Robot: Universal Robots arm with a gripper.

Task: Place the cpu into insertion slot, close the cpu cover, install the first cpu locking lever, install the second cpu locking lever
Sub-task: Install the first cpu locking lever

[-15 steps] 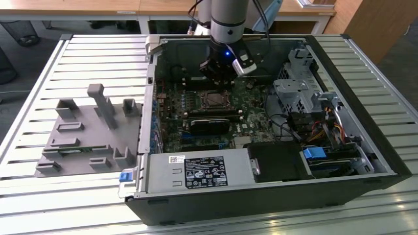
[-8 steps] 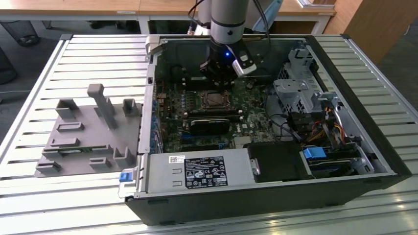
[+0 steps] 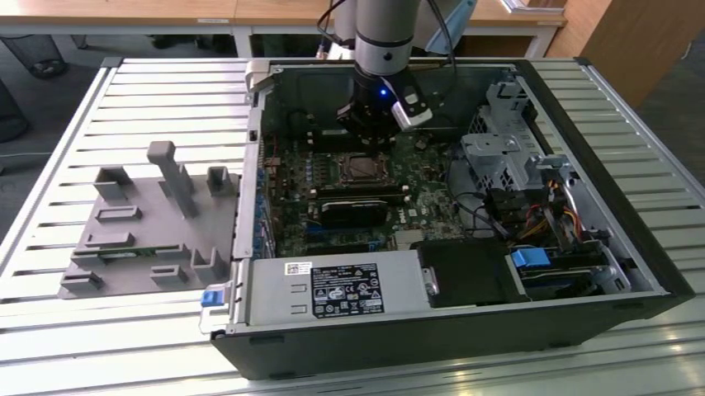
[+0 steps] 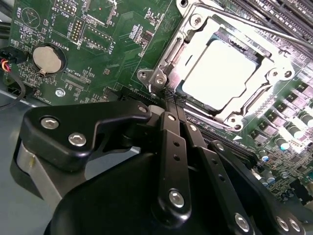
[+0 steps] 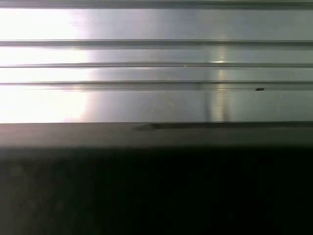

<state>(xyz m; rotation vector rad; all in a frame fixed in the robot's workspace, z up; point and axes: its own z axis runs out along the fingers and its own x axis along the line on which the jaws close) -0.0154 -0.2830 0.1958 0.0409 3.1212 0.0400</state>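
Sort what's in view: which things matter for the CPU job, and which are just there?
Job: cpu seated in insertion slot; cpu cover over it; gripper, fingers together at the socket corner.

Bystanders: coin battery; power supply; grey fixture.

End effector (image 4: 172, 100) body blocks the near board in the second wrist view; the cpu cover (image 4: 274, 81) is almost wholly in view.
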